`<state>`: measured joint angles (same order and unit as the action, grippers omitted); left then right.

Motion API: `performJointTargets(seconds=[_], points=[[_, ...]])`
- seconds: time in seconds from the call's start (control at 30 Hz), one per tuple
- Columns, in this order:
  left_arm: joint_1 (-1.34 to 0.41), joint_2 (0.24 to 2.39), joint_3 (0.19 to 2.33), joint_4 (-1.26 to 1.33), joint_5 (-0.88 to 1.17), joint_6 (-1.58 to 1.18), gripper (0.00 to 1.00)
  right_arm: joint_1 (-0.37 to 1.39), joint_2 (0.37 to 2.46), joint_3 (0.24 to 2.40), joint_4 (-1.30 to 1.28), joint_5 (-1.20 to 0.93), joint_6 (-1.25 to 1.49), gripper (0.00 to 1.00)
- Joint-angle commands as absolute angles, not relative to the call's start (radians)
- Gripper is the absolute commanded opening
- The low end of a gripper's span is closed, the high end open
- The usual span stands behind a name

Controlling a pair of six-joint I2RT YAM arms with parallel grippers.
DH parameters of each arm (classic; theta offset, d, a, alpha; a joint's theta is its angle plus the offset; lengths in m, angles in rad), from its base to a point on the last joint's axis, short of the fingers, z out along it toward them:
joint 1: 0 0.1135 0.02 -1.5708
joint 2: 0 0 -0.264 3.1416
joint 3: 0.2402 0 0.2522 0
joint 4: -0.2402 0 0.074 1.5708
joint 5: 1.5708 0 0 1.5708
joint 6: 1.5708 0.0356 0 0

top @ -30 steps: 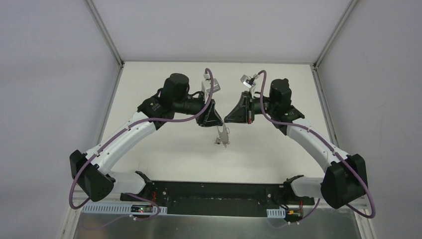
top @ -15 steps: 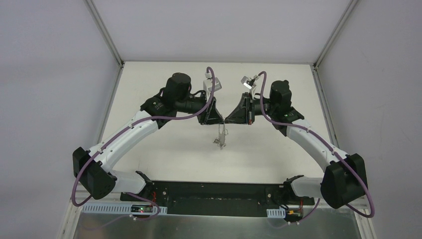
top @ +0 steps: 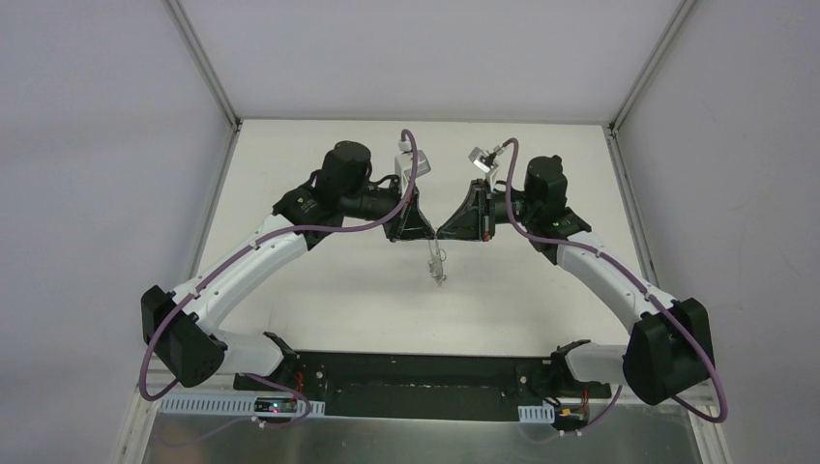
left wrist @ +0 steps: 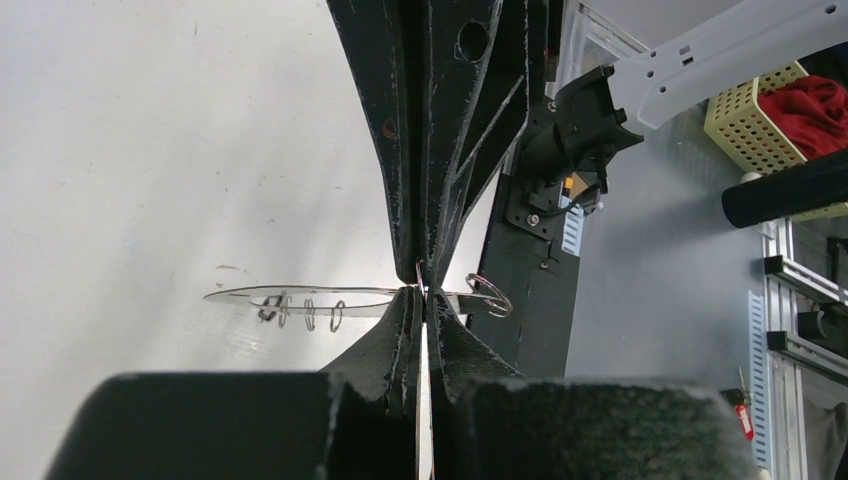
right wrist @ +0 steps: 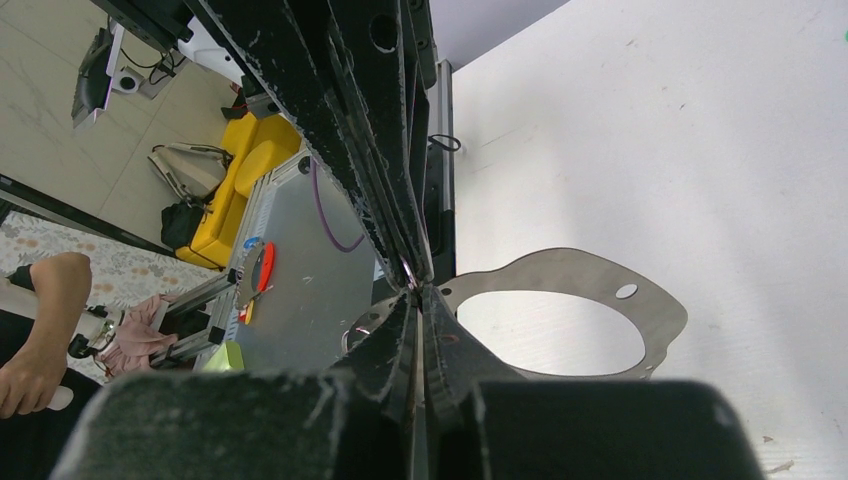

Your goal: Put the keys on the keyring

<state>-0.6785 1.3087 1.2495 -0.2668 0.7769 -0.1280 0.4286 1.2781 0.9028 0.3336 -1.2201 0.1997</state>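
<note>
Top view: the left pincer (top: 431, 237) and right pincer (top: 442, 234) meet tip to tip above the surface (top: 329, 280). Both are clamped on the keyring (top: 437, 263), which hangs toward the arm bases. Left wrist: the loop shows edge-on, its long axis crossing the fingers, with the black tag (left wrist: 268, 311) to the left. Right wrist: its open face spreads rightward. The keys cannot be made out.
</note>
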Motion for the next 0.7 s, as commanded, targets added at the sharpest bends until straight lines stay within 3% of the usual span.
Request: performJointTargets(seconds=[0.0,0.13,0.3,0.67], points=[[-0.672,1.303,1.285,-0.299,0.779,-0.067,0.00,0.417,1.239,0.903,0.402,-1.241,0.208,0.13],[-0.673,1.289,1.274,-0.299,0.779,-0.053,0.00,0.408,1.223,0.900,0.398,-1.250,0.200,0.25],[-0.673,1.283,1.266,-0.289,0.787,-0.057,0.00,0.407,1.220,0.904,0.386,-1.260,0.190,0.34],[-0.673,1.293,1.256,-0.267,0.830,-0.084,0.00,0.416,1.239,0.916,0.371,-1.278,0.169,0.34]])
